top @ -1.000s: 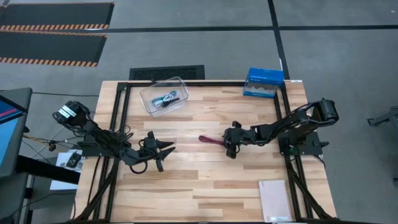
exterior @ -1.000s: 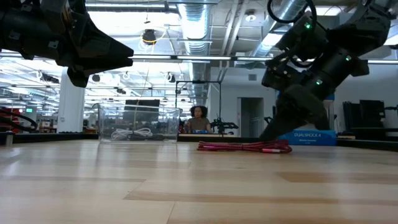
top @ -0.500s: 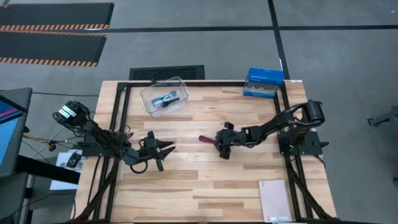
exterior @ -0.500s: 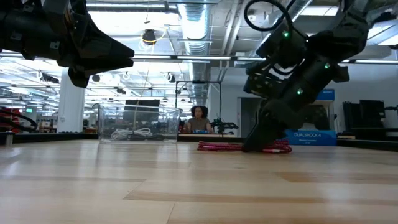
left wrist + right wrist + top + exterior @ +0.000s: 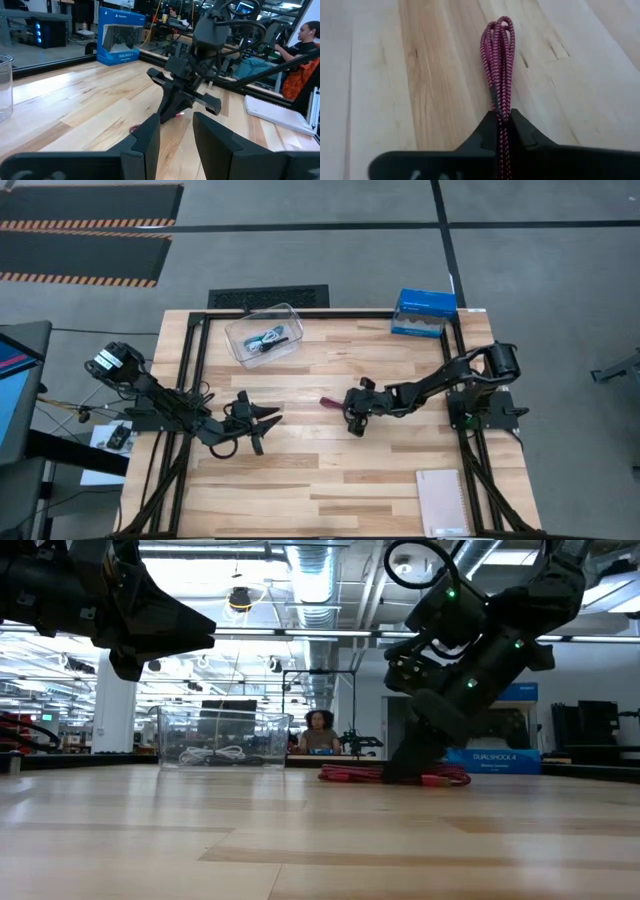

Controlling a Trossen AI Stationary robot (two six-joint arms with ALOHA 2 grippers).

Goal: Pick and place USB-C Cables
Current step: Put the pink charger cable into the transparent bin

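Observation:
A dark red-maroon USB-C cable, bundled into several strands, lies flat on the wooden table near its middle. My right gripper is shut on it; the bundle's looped end sticks out toward the table's left. A clear bin at the far left holds a black and a white-grey cable. My left gripper hovers open over the table's left part, with nothing between its fingers. My right gripper pinches the maroon bundle between its two fingers, several strands together, some way back from the looped end. The fingers come slanting down from the table's right and lie along the cable. The cable rests on the table.
A blue box stands at the far right edge. A white notebook lies at the near right corner. A black frame runs round the table's edges. A person sits in the room beyond.
My right gripper has moved toward the table's left, along the maroon cable and down onto it, and has shut on the bundle. The cable has stayed on the table.

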